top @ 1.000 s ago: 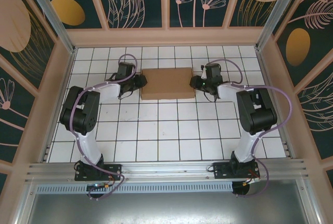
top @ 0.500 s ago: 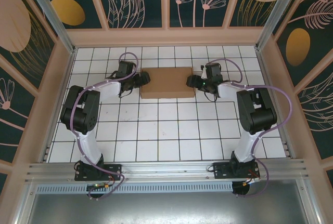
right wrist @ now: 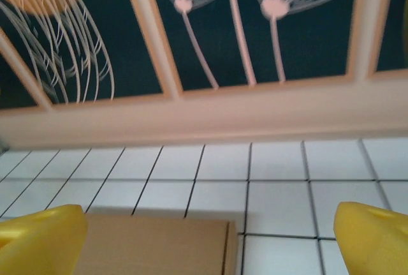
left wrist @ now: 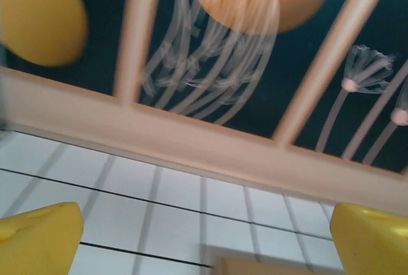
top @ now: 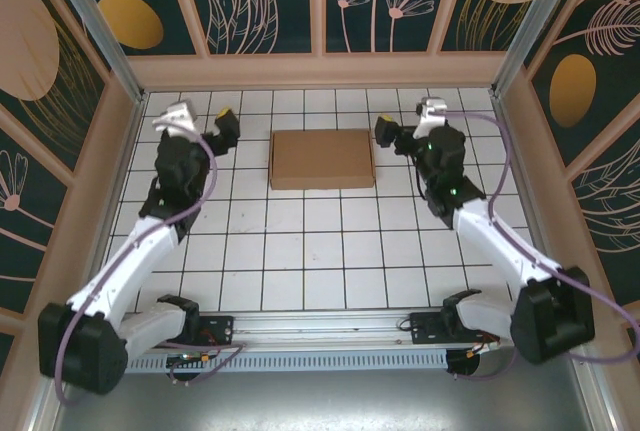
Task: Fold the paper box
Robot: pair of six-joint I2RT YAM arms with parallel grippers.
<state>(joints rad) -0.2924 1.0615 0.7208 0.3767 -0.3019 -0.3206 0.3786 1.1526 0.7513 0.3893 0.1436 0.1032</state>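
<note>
Currently | paper box (top: pixel 321 159) is lying closed on the far tiles (top: pixel 300 251) | left gripper (top: pixel 224 119) and right gripper (top: pixel 386 131) are hanging released, flanking it, apart | risk: box may be springing open, nothing pinning it.

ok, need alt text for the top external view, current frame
A brown paper box lies flat on the white tiled table, toward the far wall. The left gripper and right gripper sit on either side of the box, clear of it, with jaws open and nothing held.
</note>
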